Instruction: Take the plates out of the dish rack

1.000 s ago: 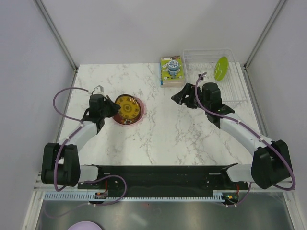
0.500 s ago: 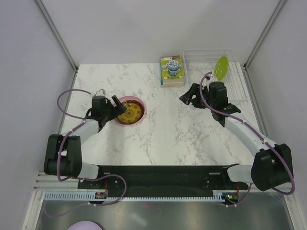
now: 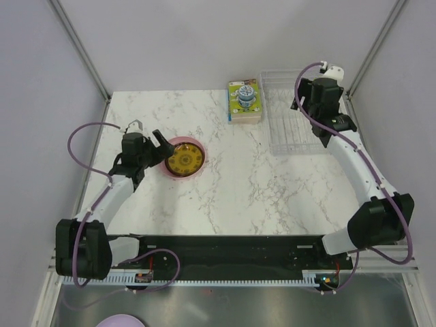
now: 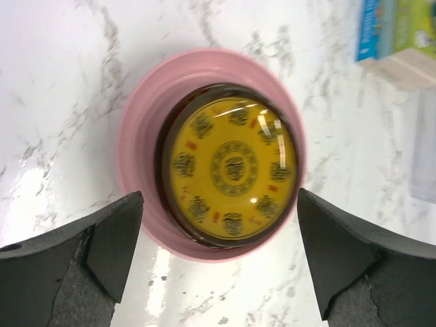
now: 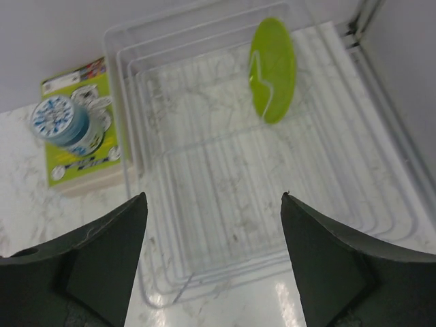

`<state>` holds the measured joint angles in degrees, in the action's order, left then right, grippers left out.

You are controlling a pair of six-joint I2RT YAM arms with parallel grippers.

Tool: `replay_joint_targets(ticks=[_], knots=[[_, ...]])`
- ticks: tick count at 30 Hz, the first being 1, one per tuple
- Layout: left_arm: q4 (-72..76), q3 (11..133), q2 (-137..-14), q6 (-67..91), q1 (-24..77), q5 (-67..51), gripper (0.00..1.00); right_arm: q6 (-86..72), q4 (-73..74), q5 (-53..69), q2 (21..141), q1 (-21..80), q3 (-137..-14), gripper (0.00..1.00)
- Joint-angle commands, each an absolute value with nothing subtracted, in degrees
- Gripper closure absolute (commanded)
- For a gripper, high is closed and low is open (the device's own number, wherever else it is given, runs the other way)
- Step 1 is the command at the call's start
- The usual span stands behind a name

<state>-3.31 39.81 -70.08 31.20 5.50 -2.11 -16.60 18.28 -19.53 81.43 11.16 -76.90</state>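
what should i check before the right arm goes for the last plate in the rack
1. right tool open: ok, jaws spread wide.
2. lime green plate standing on edge in the dish rack: ok.
3. right tool centred on that plate: not ok, the plate is ahead, off the gap's middle.
4. printed box outside the rack: ok.
5. left tool open, holding nothing, yellow plate stacked on pink plate: ok.
6. right tool's height above the rack bars: cannot tell.

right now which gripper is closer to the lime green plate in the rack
Right. The right gripper hangs open above the dish rack, the lime green plate just ahead of it. The left gripper is across the table, open over the stacked plates.
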Motion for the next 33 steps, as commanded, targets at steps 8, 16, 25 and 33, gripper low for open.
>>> replay_joint_targets(ticks=[8, 16, 25, 33], knots=[[-1.93, 48.25, -66.35, 27.07, 8.79, -12.3, 0.0, -5.98, 19.77, -30.85, 113.53, 2.2, -105.01, 0.22], [-0.79, 49.22, -68.99, 25.05, 10.02, -12.13, 0.0, -3.96, 20.21, -25.93, 128.47, -3.42, -119.51, 0.32], [2.37, 48.95, -73.65, 25.66, 10.2, -12.04, 0.0, -3.16, 20.92, -16.0, 134.91, -5.8, -123.75, 0.76], [2.99, 48.6, -74.09, 26.01, 10.28, -12.83, 0.0, -3.78, 20.74, -8.27, 134.3, -5.98, -124.37, 1.0]])
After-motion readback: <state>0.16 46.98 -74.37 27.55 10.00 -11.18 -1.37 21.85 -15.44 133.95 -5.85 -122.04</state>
